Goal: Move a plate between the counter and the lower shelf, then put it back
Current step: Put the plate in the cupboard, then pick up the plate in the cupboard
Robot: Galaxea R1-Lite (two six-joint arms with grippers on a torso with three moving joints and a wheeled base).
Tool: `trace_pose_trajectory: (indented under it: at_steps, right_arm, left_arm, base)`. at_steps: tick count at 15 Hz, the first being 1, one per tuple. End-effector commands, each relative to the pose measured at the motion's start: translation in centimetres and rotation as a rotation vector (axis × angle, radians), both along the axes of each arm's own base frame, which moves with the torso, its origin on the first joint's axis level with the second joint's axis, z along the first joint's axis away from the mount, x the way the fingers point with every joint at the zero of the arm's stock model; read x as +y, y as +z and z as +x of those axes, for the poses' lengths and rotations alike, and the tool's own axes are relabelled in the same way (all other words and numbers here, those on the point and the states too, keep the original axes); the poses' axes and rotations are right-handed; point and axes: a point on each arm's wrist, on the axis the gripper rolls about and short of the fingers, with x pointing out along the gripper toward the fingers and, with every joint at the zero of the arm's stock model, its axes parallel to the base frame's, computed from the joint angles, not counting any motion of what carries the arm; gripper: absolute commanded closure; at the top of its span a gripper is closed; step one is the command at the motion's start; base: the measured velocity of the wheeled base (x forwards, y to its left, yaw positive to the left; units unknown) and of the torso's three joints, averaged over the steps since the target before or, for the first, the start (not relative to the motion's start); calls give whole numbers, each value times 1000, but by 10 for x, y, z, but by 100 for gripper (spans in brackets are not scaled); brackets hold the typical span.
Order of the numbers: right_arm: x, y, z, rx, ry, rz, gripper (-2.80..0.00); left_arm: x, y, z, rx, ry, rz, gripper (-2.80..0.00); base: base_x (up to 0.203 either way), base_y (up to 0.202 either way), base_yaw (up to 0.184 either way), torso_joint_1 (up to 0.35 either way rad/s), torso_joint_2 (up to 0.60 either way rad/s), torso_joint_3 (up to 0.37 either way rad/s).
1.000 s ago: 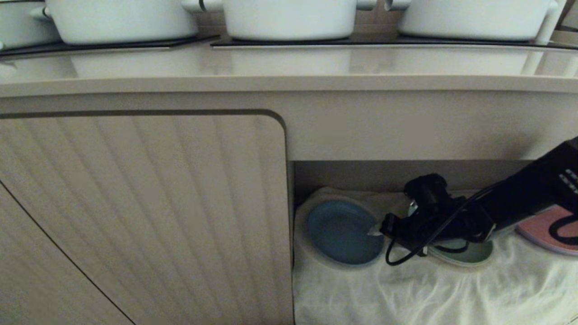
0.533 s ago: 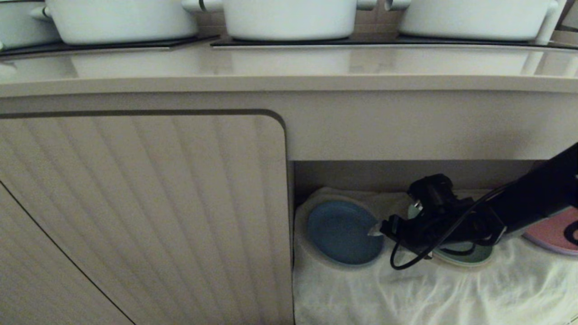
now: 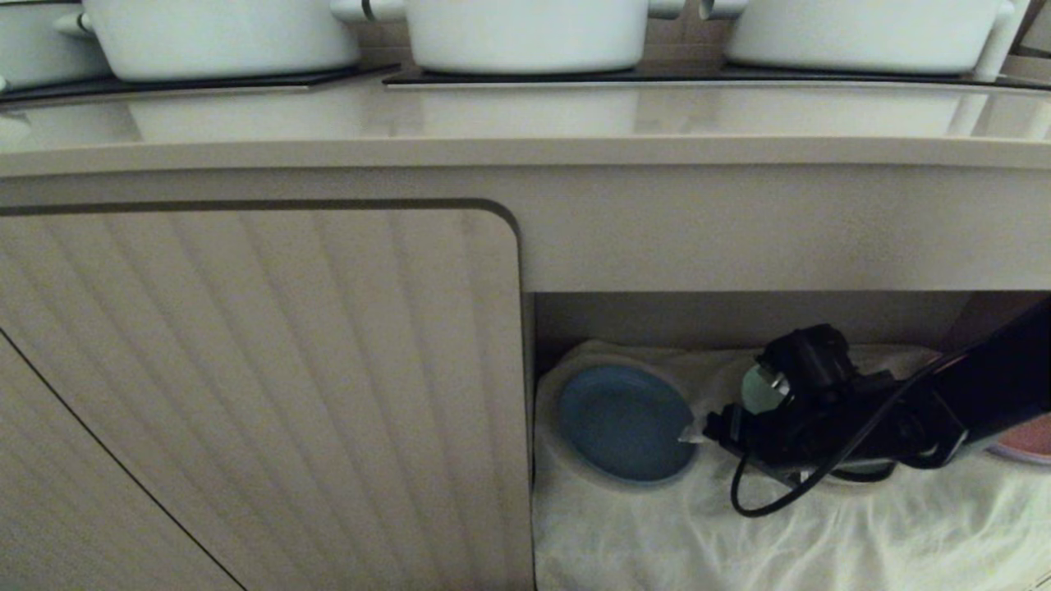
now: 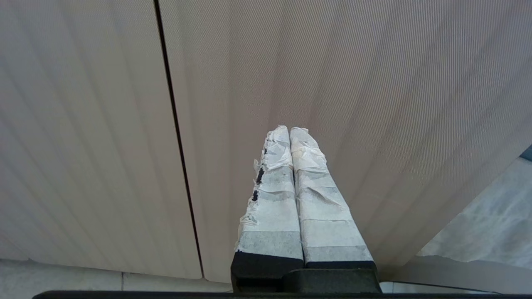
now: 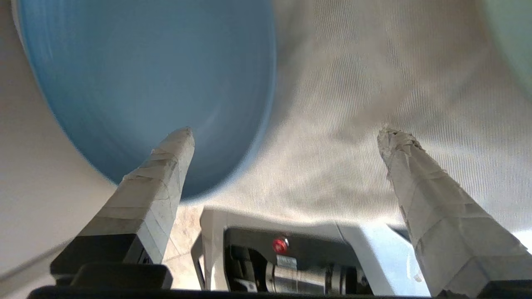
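Resting flat on the lower shelf [image 3: 739, 316]: light-blue plate [image 3: 626, 422].
Right gripper [image 5: 286, 137] spread wide, empty, beside its rim; left gripper [image 4: 291, 137] pressed together.

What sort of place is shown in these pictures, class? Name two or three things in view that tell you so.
Most likely a kitchen, perhaps a showroom one: white pots stand on black cooktop panels set in the counter, and small plates, one light-blue plate, lie on the lower shelf under it.

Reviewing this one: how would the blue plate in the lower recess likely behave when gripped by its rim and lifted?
The blue plate looks rigid, so it probably won't flex. Its low rim and smooth finish may let it slip. Sitting on a cream-white cloth, it might slide when nudged.
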Motion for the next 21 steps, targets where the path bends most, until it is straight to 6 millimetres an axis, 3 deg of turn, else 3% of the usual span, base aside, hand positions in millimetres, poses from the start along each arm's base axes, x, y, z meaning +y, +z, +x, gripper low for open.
trace_pose_trajectory:
  at_steps: [1, 2, 3, 4, 12, 21]
  right_arm:
    - [-1, 7, -10, -10, 2, 6, -280]
    - [-3, 8, -14, -10, 3, 6, -280]
    - [-4, 9, -18, -9, 3, 5, -150]
    - [-5, 10, -23, -6, 2, 3, 0]
    - [-10, 20, -42, -20, 3, 8, 0]
    - [-25, 23, -91, -7, 26, -16, 0]
  left_arm:
    - [0, 0, 0, 0, 1, -1, 0]
    - [0, 0, 0, 0, 1, -1, 0]
    - [0, 0, 0, -1, 1, -1, 0]
    - [0, 0, 0, 0, 1, -1, 0]
    - [0, 0, 0, 0, 1, -1, 0]
    - [0, 0, 0, -1, 1, -1, 0]
  base:
    - [0, 0, 0, 0, 0, 0]
    - [0, 0, 0, 0, 0, 0]
    - [0, 0, 0, 0, 0, 0]
    - [0, 0, 0, 0, 0, 0]
    - [0, 0, 0, 0, 0, 0]
    - [0, 0, 0, 0, 0, 0]
